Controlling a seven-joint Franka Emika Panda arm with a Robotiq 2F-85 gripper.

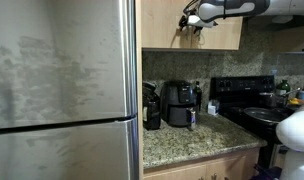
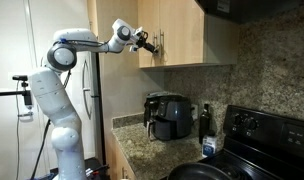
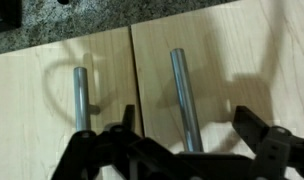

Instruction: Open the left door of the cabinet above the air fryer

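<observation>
The light tan wall cabinet (image 1: pixel 217 30) hangs above the black air fryer (image 1: pixel 179 103), and both show in both exterior views (cabinet (image 2: pixel 182 30), air fryer (image 2: pixel 170 117)). The wrist view stands upside down: the left door (image 3: pixel 242 60) fills its right side, with its silver bar handle (image 3: pixel 182 80) by the seam. The matching door (image 3: pixel 42 90) and its handle (image 3: pixel 80 95) are beside it. My gripper (image 3: pixel 190 125) is open, one finger on each side of the left door's handle. It is up at the cabinet's middle in both exterior views (image 1: pixel 192 20) (image 2: pixel 149 42). The left door (image 1: pixel 162 25) is closed.
A large steel fridge (image 1: pixel 62 90) stands next to the cabinet. A narrow black appliance with a jug (image 1: pixel 152 108) sits beside the air fryer on the granite counter (image 1: pixel 192 140). A black stove (image 2: pixel 262 130) with a pan (image 2: pixel 197 172) and a dark bottle (image 2: pixel 205 120) are nearby.
</observation>
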